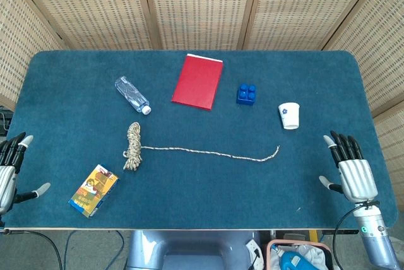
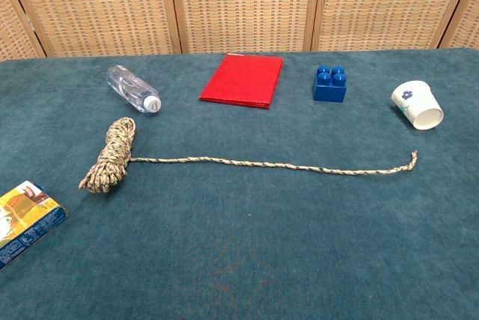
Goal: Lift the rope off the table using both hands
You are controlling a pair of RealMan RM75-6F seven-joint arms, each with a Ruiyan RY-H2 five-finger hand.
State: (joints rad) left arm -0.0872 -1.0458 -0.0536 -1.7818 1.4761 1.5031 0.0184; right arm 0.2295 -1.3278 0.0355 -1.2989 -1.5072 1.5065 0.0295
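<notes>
We see the rope [image 1: 189, 150] lying flat on the blue bench [image 1: 202, 194], untouched. It is a pale, speckled braided cord; one end is wound into a tight oblong bundle [image 2: 111, 155], and from the bundle's middle a single strand [image 2: 269, 163] runs out almost straight toward the right, ending in a slightly upturned, frayed tip [image 2: 412, 157].

Taking the rope as our landmark: a clear bottle [image 1: 132, 94] lies on its side just beyond the bundle, a red book [image 1: 198, 81] sits farther back above the strand's middle, a blue brick [image 1: 247, 94] stands behind the strand's right part, and a white paper cup [image 1: 289, 115] lies tipped behind the tip. A yellow carton [image 1: 93, 190] rests nearer than the bundle, to its left.

Our left hand [image 1: 9, 169] is at the bench's edge well left of the bundle, fingers spread, holding nothing. Our right hand [image 1: 350, 166] is well right of the tip, fingers apart, also holding nothing.
</notes>
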